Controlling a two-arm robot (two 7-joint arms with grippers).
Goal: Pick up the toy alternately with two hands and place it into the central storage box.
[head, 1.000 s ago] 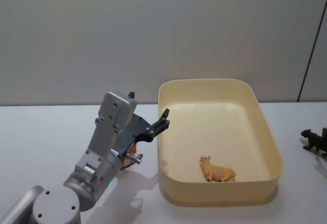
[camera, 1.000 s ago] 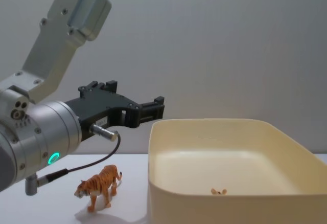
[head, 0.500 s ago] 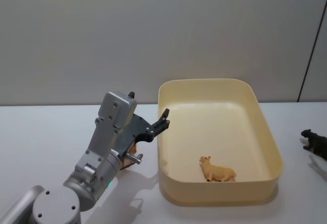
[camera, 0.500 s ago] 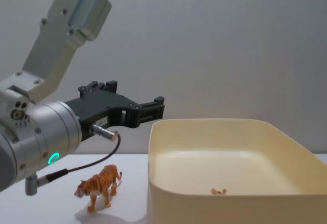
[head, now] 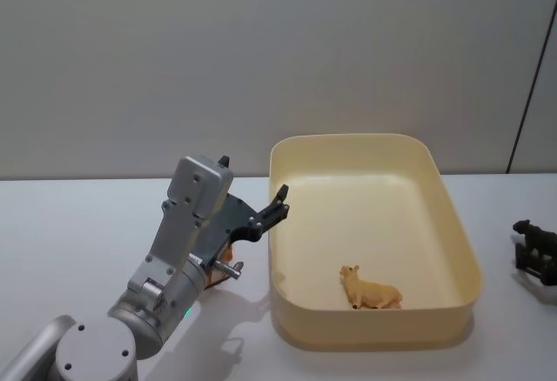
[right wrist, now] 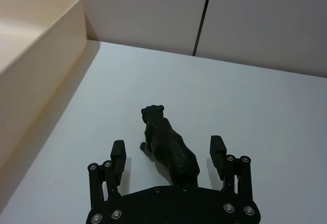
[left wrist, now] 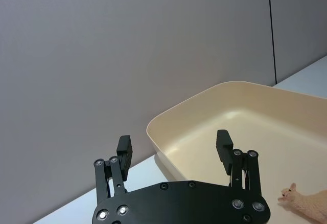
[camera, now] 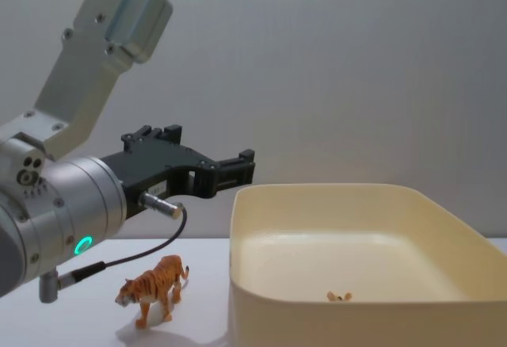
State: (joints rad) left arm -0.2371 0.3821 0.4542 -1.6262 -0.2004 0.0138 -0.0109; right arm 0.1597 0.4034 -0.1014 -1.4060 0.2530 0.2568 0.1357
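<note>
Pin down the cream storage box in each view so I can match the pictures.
Head view: storage box right of centre.
Chest view: lower right, tiger toy to its left.
Left wrist view: just beyond the open left gripper.
Right wrist view: its wall beside the black toy that the open right gripper straddles.
Landmark: the tan toy lying inside the box, in head, chest and left wrist views.

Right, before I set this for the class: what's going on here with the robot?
The right gripper is open with its fingers either side of a black toy animal standing on the table, not yet closed on it. The left gripper hovers open and empty by the left rim of the cream storage box, with a toy tiger on the table below it. One tan toy animal lies inside the box.
</note>
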